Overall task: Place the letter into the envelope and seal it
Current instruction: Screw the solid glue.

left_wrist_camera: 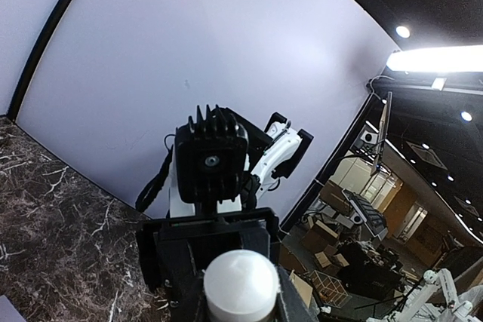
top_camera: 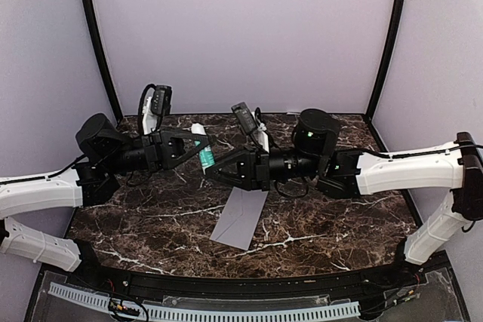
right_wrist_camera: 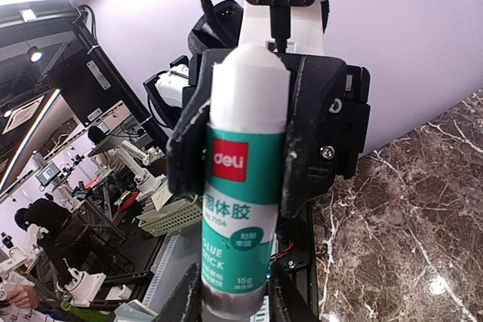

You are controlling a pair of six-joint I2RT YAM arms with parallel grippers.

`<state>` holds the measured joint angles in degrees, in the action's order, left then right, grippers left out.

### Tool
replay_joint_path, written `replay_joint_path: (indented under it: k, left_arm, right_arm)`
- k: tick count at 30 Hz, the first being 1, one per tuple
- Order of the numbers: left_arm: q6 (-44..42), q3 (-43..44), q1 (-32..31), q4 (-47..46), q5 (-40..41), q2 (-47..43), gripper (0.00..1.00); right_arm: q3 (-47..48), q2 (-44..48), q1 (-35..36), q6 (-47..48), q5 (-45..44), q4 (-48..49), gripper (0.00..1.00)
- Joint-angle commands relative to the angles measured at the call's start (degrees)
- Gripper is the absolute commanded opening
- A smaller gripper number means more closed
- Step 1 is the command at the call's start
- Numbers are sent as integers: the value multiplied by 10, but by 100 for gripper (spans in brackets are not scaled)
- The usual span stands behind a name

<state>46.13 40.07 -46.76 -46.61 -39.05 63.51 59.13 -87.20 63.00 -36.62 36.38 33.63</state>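
The left gripper (top_camera: 202, 143) is clenched on a glue stick (right_wrist_camera: 234, 186), squeezing it near the top, where the white cap (right_wrist_camera: 249, 81) meets the green part. The stick stands almost straight up between the two grippers. The right gripper (top_camera: 216, 170) faces the left one, with one finger on each side of the bottom end of the stick. I cannot tell if those fingers are pressing it yet or are only very close. The envelope (top_camera: 241, 218) lies flat on the table (top_camera: 151, 224), down below the right gripper and apart from both grippers. The letter is not in sight, so it may be inside the envelope already. The job right now looks like getting the cap off so the flap can get glue. To do it well, the right gripper should squeeze the bottom end tight first. Then the two should pull apart in a straight line along the stick, not to the side. A crooked pull could make the stick slip out and drop. The left gripper must hold firm the whole time.
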Motion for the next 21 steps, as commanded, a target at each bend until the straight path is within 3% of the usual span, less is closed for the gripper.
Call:
replay_joint_path:
  k: [1, 5, 8, 13, 21]
  left_arm:
    - [-5, -2, 0, -17, -16, -6, 0]
    - [-6, -1, 0, -17, -14, -5, 0]
    - [-19, -2, 0, -2, -2, -9, 0]
    - [-69, 2, -1, 82, 45, -22, 0]
    - [-124, 20, -27, 220, 187, -11, 0]
  right_arm:
    - [12, -6, 3, -7, -5, 37, 25]
    - [18, -6, 3, -2, -10, 26, 15]
    - [19, -1, 3, 13, -28, 3, 13]
    - [40, 10, 3, 49, -118, -92, 8]
    - [96, -1, 6, 103, -294, -264, 6]
